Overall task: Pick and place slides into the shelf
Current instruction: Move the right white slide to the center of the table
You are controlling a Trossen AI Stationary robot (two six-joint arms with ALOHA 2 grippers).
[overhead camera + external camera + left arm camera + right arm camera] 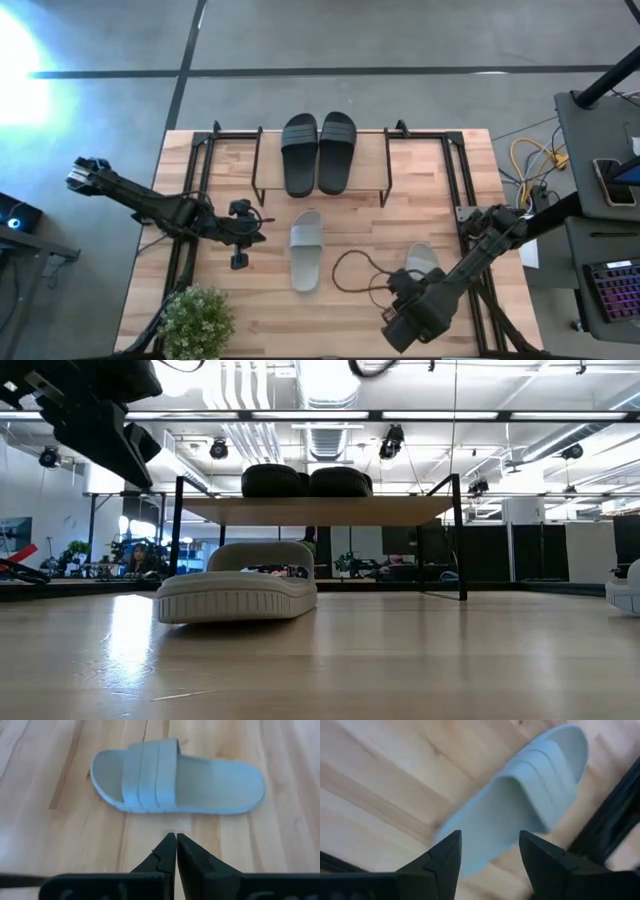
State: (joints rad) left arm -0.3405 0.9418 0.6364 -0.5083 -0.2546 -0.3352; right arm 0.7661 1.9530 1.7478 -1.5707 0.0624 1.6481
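Two black slides (pixel 318 152) lie side by side, soles down, on the shelf's (pixel 370 165) light plank top; the low view shows them (pixel 305 480) above the plank (pixel 310 510). One pale grey-green slide (pixel 306 250) (pixel 235 588) (pixel 175 777) rests sole-down at the table's middle. My left gripper (pixel 258 225) (pixel 176 842) is shut, just left of that slide and apart from it. The second pale slide (pixel 421 258) (pixel 520 800) lies toward the table's right. My right gripper (pixel 408 292) (pixel 487 852) hovers over it, open, fingers apart and clear of it.
A black cable loop (pixel 355 270) hangs above the table between the two pale slides. A small green plant (pixel 195 320) stands at the near left corner. The table's black frame rails (pixel 455 180) run along both sides. Bare wood shows under the shelf (pixel 330 560).
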